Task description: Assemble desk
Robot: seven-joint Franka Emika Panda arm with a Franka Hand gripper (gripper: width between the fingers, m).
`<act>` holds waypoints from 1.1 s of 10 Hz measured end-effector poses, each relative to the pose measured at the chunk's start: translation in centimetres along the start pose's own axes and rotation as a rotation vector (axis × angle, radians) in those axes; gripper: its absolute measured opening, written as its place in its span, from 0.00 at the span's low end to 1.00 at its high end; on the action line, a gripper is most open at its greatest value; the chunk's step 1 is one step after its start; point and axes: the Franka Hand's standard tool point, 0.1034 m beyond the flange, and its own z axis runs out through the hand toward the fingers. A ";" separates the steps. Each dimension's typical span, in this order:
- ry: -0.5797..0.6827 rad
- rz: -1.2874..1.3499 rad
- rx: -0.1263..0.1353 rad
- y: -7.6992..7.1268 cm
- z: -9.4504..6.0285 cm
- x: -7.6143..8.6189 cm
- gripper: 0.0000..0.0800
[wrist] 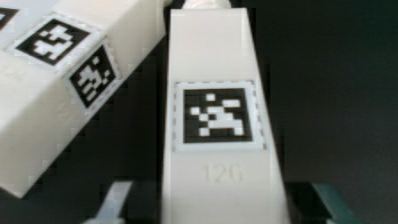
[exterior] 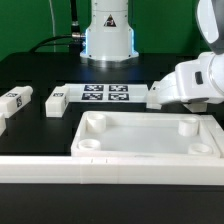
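The desk top (exterior: 150, 150), a white tray with a raised rim and round corner sockets, lies at the front of the table. In the exterior view my gripper (exterior: 176, 97) hangs low at the right over a white leg (exterior: 160, 95) lying beside the marker board. In the wrist view that leg (wrist: 221, 110), with a black-and-white tag on its top face, runs between my fingertips (wrist: 118, 200). The gripper (wrist: 222, 206) is closed on it. Two more tagged legs (exterior: 57, 98) (exterior: 12, 101) lie at the exterior view's left.
The marker board (exterior: 105, 93) lies at the middle back, and another tagged leg (wrist: 71, 70) sits close beside the gripped leg. A long white border bar (exterior: 60, 172) runs along the front. The robot base (exterior: 108, 35) stands at the back.
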 end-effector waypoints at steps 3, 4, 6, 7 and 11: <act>0.003 -0.040 0.008 1.5 -4.1 -2.5 0.36; 0.008 -0.058 0.013 2.1 -6.1 -3.4 0.36; 0.034 -0.069 0.016 2.4 -7.0 -3.4 0.36; 0.055 -0.070 0.017 2.3 -7.0 -3.1 0.36; 0.296 -0.065 0.029 3.2 -9.9 -2.1 0.36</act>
